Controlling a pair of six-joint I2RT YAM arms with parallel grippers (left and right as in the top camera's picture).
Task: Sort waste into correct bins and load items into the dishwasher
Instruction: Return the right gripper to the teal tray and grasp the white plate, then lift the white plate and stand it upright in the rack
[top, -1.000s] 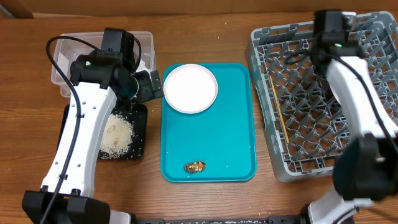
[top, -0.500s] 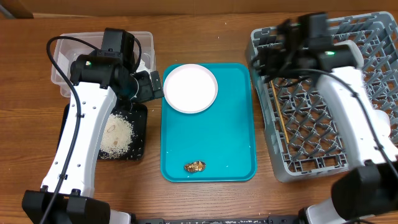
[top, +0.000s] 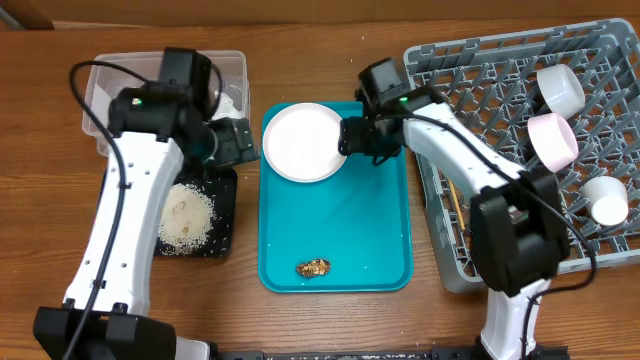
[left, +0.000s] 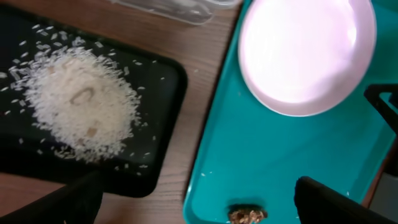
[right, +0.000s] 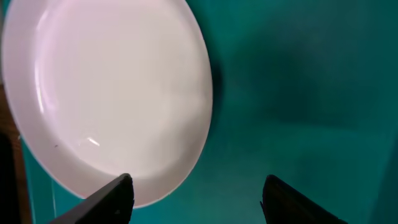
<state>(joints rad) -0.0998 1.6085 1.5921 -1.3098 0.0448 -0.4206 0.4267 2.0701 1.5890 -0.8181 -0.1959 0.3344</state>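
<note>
right tool (right: 194, 190) spread apart beside pale plate (top: 305, 142) rim, upper centre, on teal tray (top: 370, 230); left tool (left: 198, 183) likewise apart, left, above rice (left: 81, 102) in black tray (left: 158, 81).

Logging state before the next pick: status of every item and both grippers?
plate: empty, flat on teal tray
food scrap: on teal tray
rice: piled in black tray
cups: three, on their sides in rack
chopsticks: lying in rack
left gripper: open
right gripper: open, over plate edge
</note>
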